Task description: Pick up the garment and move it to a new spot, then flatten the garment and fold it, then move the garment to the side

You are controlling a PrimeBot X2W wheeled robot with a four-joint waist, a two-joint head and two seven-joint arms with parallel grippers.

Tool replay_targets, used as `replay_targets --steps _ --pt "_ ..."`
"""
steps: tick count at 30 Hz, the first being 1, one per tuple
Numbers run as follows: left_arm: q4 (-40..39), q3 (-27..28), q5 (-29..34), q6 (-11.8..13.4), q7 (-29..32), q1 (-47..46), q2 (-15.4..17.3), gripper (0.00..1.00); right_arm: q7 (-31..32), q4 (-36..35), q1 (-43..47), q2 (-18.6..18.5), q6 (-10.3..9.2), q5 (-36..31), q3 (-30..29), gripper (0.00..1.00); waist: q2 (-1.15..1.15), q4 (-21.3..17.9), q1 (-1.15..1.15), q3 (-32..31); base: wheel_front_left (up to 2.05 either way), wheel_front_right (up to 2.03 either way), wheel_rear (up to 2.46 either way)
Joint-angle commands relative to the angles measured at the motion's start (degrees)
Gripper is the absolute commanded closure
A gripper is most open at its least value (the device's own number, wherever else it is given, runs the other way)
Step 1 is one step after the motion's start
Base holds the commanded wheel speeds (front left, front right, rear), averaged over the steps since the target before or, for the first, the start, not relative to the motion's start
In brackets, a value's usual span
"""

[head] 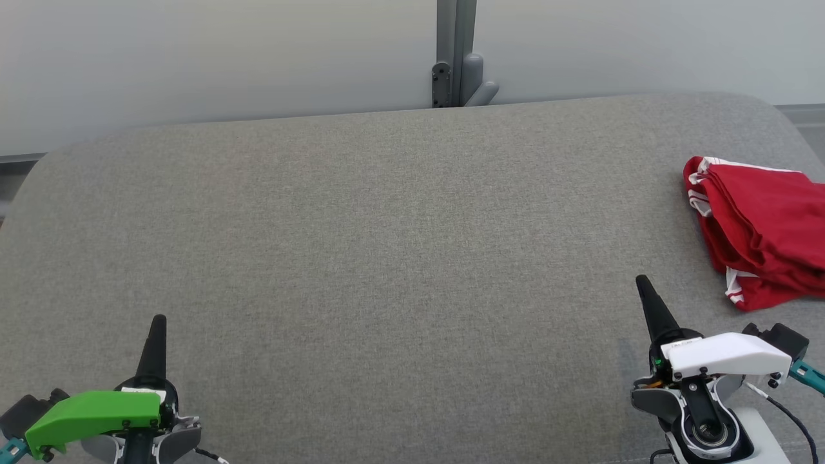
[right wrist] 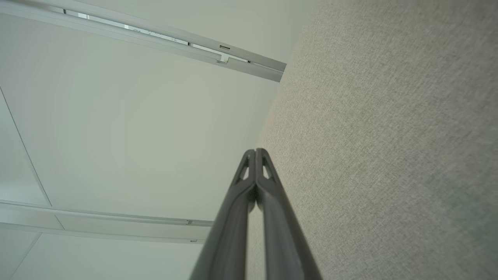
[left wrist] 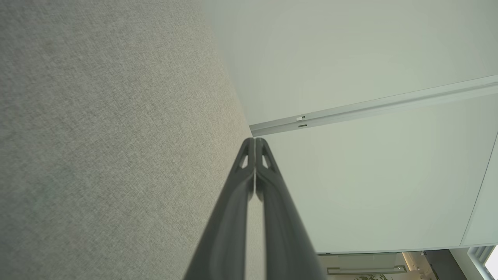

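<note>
A red garment [head: 764, 232] with white trim lies folded in a loose stack at the right edge of the grey fabric surface [head: 387, 258], partly cut off by the head view's border. My right gripper [head: 642, 282] stands near the front right, below and to the left of the garment, apart from it, fingers pressed together and empty. My left gripper [head: 158, 320] rests at the front left, far from the garment, also shut with nothing in it. The wrist views show each pair of fingertips [left wrist: 254, 140] [right wrist: 255, 151] closed tip to tip over the grey fabric.
A pale wall runs behind the surface, with a grey post and bracket [head: 456, 58] at the back centre. The surface has rounded far corners, and the garment sits close to its right side.
</note>
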Motion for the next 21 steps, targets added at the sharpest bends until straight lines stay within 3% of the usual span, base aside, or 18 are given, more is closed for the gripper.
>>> replay_targets --steps 1,21 --pt "-0.45 0.45 -1.21 -0.38 0.34 -1.34 0.11 1.00 0.30 -0.07 -1.05 -0.33 0.02 1.49 -0.22 1.00 0.00 0.03 0.00 -0.04 0.00 0.00 0.00" --pt "-0.31 2.30 -9.15 -1.32 2.99 -2.03 -0.09 1.00 2.04 0.53 -1.29 -0.47 0.02 10.88 -0.79 1.00 0.00 0.35 0.00 -0.63 0.00 0.00 0.00"
